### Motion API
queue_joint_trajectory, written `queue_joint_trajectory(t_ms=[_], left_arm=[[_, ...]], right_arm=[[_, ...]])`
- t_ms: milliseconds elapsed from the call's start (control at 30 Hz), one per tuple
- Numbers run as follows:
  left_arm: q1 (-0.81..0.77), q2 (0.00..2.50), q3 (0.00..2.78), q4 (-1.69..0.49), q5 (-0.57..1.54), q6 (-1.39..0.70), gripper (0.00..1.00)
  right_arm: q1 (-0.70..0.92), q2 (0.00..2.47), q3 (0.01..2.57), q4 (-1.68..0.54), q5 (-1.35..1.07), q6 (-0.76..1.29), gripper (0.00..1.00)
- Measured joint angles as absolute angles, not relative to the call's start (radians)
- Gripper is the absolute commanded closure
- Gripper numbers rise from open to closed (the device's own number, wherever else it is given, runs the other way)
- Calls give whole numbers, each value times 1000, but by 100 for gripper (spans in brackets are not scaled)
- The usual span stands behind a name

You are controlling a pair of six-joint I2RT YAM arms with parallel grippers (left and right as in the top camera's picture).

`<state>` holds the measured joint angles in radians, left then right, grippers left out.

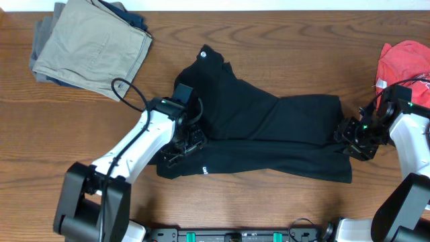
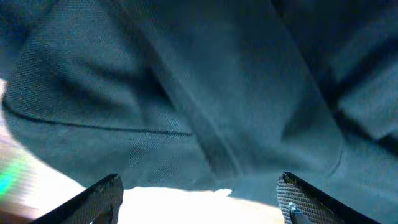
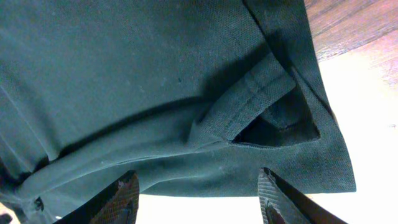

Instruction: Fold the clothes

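The clothes (image 1: 269, 128), a black garment, lie partly folded across the middle of the wooden table, with a small white logo (image 1: 204, 54) at the far tip and white lettering (image 1: 205, 169) near the front left edge. My left gripper (image 1: 181, 148) hovers low over its left end. In the left wrist view this gripper (image 2: 199, 196) is open and empty, the black fabric (image 2: 186, 81) just beyond its fingertips. My right gripper (image 1: 353, 138) sits at the garment's right edge. The right wrist view shows it (image 3: 199, 193) open, with a hemmed sleeve (image 3: 249, 99) ahead of it.
Folded khaki trousers (image 1: 94, 44) rest on a darker cloth at the back left corner. A red T-shirt (image 1: 406, 64) lies at the right edge, close behind my right arm. Bare table (image 1: 269, 208) runs along the front.
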<state>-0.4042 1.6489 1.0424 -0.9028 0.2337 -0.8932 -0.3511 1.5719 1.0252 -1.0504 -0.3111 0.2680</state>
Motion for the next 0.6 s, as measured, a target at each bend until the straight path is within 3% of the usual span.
queue_joint_trajectory(t_ms=[267,433,600], left_arm=[[-404,1713,1042,-855,249,-973,20],[-404,1718,1042,-854,256,-989,26],[-404,1718,1042,-834,257,-996,54]], right_arm=[[-351,1572,1025,-1050,-311,258,40],[-351,1572,1025,-1049,-311,248,40],[-351,1572,1025,-1043,-311,244,40]])
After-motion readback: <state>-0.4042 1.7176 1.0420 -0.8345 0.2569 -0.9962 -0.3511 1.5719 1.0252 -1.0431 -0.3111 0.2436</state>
